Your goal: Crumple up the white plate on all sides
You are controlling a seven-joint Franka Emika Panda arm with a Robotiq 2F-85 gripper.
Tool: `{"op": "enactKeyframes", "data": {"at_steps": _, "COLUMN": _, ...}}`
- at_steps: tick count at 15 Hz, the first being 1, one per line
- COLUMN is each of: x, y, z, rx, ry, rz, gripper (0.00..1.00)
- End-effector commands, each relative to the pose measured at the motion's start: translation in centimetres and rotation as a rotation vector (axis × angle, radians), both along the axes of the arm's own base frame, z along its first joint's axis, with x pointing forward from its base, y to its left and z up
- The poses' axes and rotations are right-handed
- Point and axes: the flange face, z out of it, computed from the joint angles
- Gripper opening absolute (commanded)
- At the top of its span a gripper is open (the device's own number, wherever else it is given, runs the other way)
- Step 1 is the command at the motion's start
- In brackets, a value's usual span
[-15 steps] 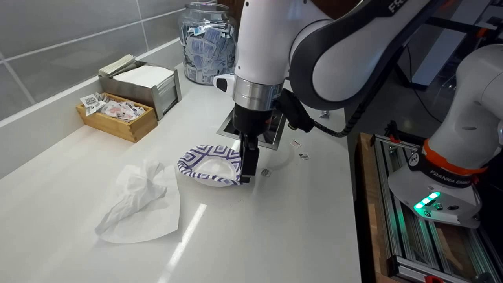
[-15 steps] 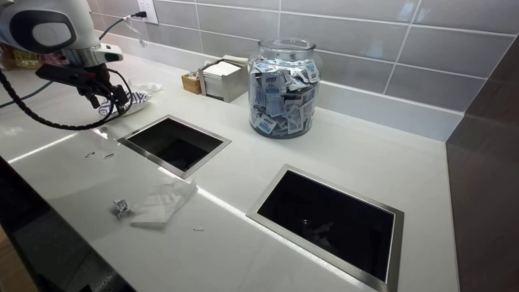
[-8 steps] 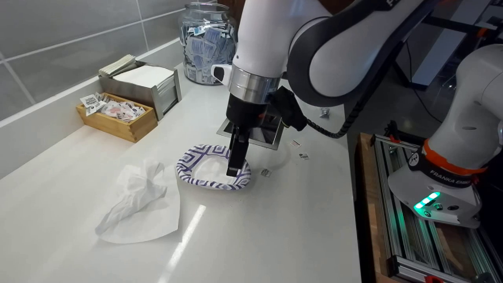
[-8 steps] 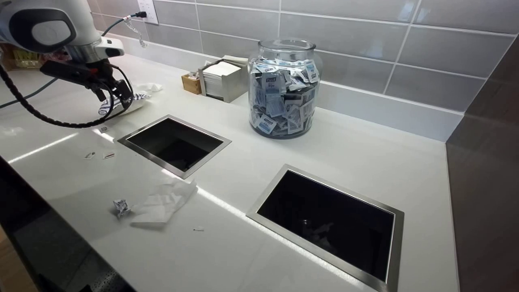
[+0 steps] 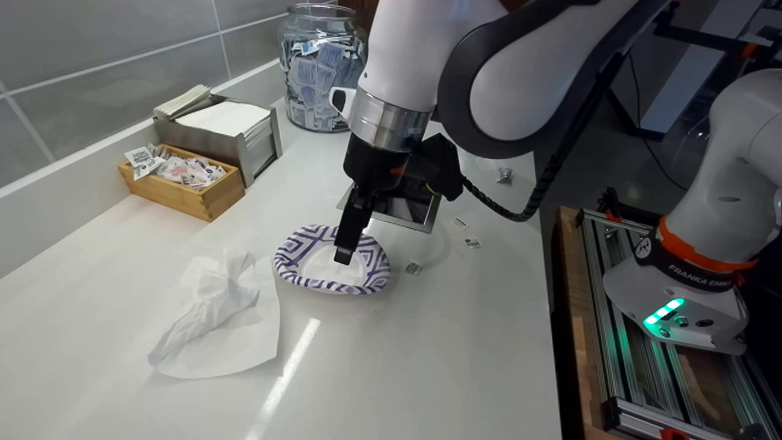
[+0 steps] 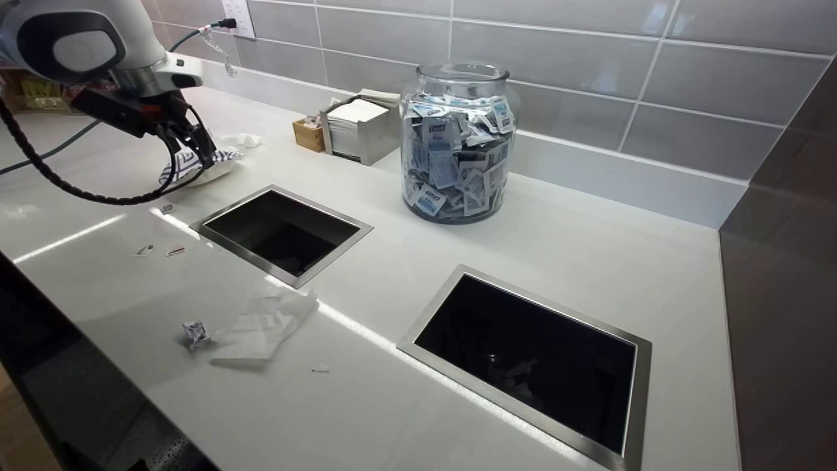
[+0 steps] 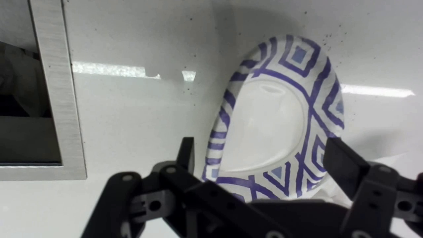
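Napkin (image 5: 217,311) lies crumpled at left in an exterior view, likely not needed. Just right of it, the plate (image 5: 321,267) sits face up on the counter (image 5: 427,348), rim (image 7: 219,132) bent up on one side. Over the plate leans the gripper (image 7: 263,153), fingers (image 7: 345,167) spread wide and holding nothing, likely so they can straddle the rim and squeeze.

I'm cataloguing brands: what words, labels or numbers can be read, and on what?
"FRANKA EMI", last letters unclear: black band on the robot base.
"PURELL": packet in the glass jar.
Too small or blurred: other jar packets, packets in the wooden box, paper slips.
No numbers legible.
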Motion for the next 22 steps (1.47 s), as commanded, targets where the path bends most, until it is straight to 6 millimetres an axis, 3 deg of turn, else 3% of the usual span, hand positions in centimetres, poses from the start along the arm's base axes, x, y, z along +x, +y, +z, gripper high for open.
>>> {"op": "enactKeyframes", "data": {"at_steps": 1, "x": 0.7, "y": 0.7, "z": -0.2, "rx": 0.017, "ry": 0.015, "rz": -0.046, "gripper": 1.0}}
{"op": "enactKeyframes", "data": {"at_steps": 11, "x": 2.3, "y": 1.0, "z": -2.6, "rx": 0.02, "ry": 0.06, "rz": -0.064, "gripper": 1.0}}
{"op": "enactKeyframes", "data": {"at_steps": 12, "x": 2.4, "y": 1.0, "z": -2.7, "rx": 0.023, "ry": 0.065, "rz": -0.067, "gripper": 0.75}}
{"op": "enactKeyframes", "data": {"at_steps": 13, "x": 2.4, "y": 0.8, "z": -2.7, "rx": 0.016, "ry": 0.06, "rz": -0.067, "gripper": 0.75}}
{"op": "enactKeyframes", "data": {"at_steps": 22, "x": 2.5, "y": -0.9, "z": 0.1, "rx": -0.028, "ry": 0.02, "rz": -0.063, "gripper": 0.04}}
